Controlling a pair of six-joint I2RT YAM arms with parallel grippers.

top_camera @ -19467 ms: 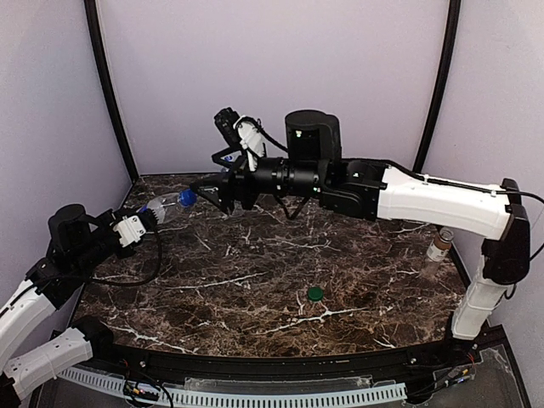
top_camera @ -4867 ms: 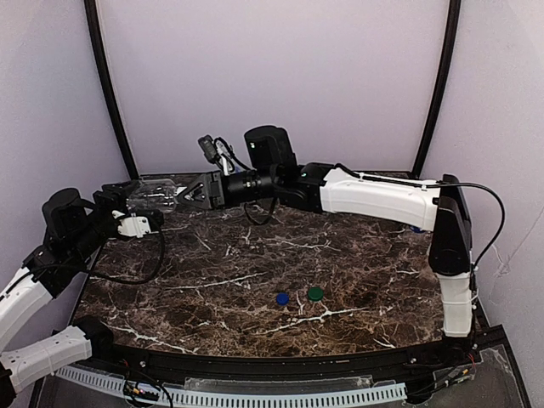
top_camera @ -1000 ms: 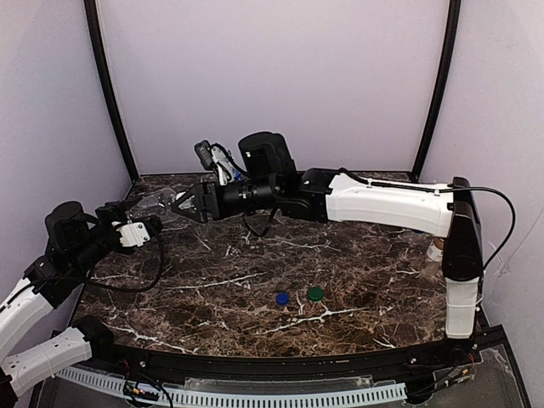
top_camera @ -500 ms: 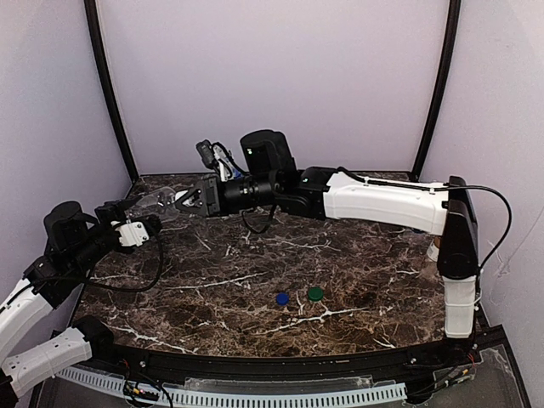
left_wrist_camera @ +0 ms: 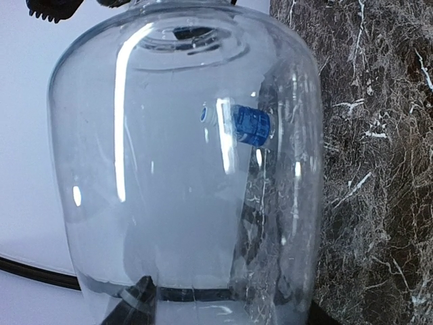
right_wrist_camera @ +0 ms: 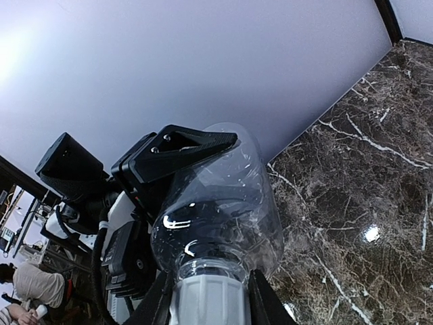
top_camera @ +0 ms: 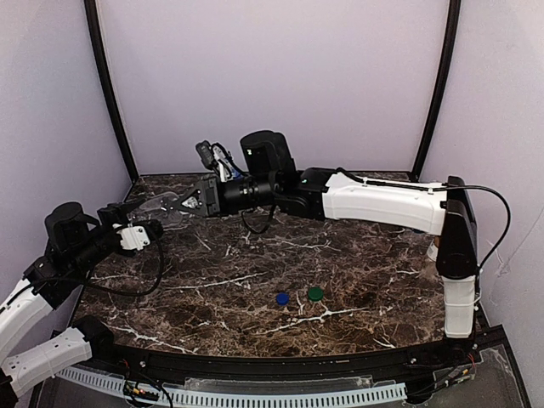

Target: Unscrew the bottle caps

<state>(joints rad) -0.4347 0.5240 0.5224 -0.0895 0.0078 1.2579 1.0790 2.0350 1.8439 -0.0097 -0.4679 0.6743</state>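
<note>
Your dark marble table (top_camera: pixel 357 255) sits between plain lilac walls. At the upper left of the top view, your left gripper (top_camera: pixel 146 214) is clamped around the body of a clear bottle (top_camera: pixel 167 204), which lies nearly level between the two arms. In the right wrist view, your right gripper (right_wrist_camera: pixel 208 298) has a finger pressed to each side of the bottle's white cap (right_wrist_camera: pixel 206 290). A blue cap (top_camera: pixel 282 298) and a green cap (top_camera: pixel 315 293) lie just beside each other, low in the middle.
</note>
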